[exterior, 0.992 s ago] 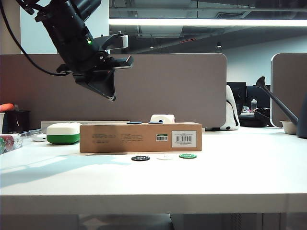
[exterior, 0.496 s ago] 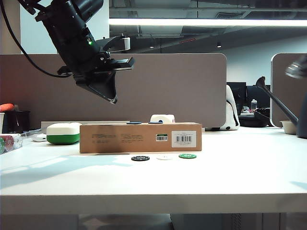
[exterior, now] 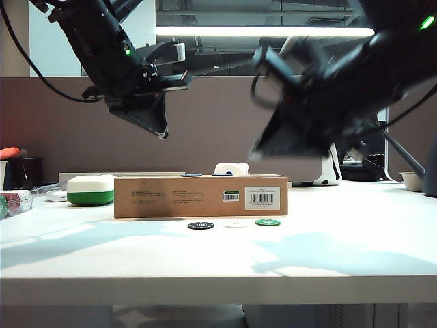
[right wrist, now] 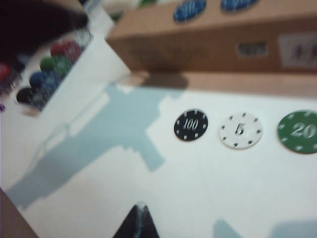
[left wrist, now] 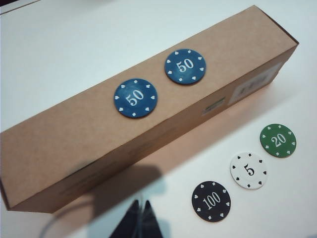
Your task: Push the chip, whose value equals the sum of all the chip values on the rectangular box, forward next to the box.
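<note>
Plenty of bare white surface [exterior: 355, 253] lies in front of the three loose chips, right out to its near edge, and a narrow strip of it separates the chips from the front face of the box [exterior: 200, 196].

Count them: two blue chips [left wrist: 135, 98] marked 50 lie flat on top of the box, side by side and apart. Three chips sit in a row on the surface: the black chip [left wrist: 211, 201], a white chip [left wrist: 248, 170] marked 5, a green chip [left wrist: 278, 140] marked 20.

The black chip is round and flat, with a white "100" and pale spots round its rim. It rests at the left end of the row, at 9 o'clock from the white one, close to the box but not touching.

The left gripper [exterior: 158, 113] hangs high above the box's left half, its fingers pressed together and holding nothing. The right gripper [exterior: 273, 140], blurred, hangs in the air above the box's right end, fingers likewise together and bare.
</note>
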Tool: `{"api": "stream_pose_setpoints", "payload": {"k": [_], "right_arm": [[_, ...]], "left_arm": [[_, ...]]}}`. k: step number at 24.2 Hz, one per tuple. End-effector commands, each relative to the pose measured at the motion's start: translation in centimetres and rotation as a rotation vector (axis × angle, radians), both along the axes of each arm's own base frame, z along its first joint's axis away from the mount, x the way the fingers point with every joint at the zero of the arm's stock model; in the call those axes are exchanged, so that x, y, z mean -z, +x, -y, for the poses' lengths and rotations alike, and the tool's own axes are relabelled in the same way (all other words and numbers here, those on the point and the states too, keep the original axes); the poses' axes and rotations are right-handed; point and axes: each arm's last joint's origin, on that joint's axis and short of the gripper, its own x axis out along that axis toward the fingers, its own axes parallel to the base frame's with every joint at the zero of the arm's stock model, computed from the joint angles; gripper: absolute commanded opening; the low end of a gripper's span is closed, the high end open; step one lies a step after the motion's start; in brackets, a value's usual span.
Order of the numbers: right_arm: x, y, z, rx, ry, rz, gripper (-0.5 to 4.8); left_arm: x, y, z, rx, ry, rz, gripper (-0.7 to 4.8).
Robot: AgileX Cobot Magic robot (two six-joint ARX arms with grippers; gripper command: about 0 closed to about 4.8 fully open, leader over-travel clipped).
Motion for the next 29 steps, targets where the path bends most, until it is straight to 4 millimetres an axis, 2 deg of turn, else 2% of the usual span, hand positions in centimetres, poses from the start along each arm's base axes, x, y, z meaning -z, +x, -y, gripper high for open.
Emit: {"api": "stream_pose_setpoints", "payload": {"k": [1,6,10,13,16,23,29], "right_arm": [[0.5,1.8,-1.7,-0.041,0.0,-0.017,-0.01],[2.2,4.2,-3.7,-0.066,-0.023,-0.067,-0.02],[3.1,5.3,-5.0,-0.084,-0.046,-0.097,-0.03],[3.7,6.1,-6.4,-0.114,-0.18,-0.148,-0.03],[3.8,6.5,-7.6,-0.12,-0.241,-0.134,-0.03],[4.8,7.4,-8.4,-0.11,-0.329,-0.144,-0.04],[5.9,7.8,-8.3,-0.041,-0.438,-0.15,-0.04]], "left_arm": [[-0.9,-0.2,-0.1,-0.001,-0.015,0.029,-0.05],[-2.2,-0.7,-0.4,-0.001,-0.038,0.073,-0.05],[-2.5,-0.8,-0.4,-0.001,-0.044,0.084,-0.05],[-2.5,-0.8,-0.4,-0.001,-0.044,0.083,-0.05],[-2.5,-0.8,-0.4,-0.001,-0.044,0.083,-0.05],[-2.5,-0.8,-0.4,-0.001,-0.044,0.083,-0.05],[-2.5,-0.8,-0.4,-0.001,-0.044,0.083,-0.05]]}}
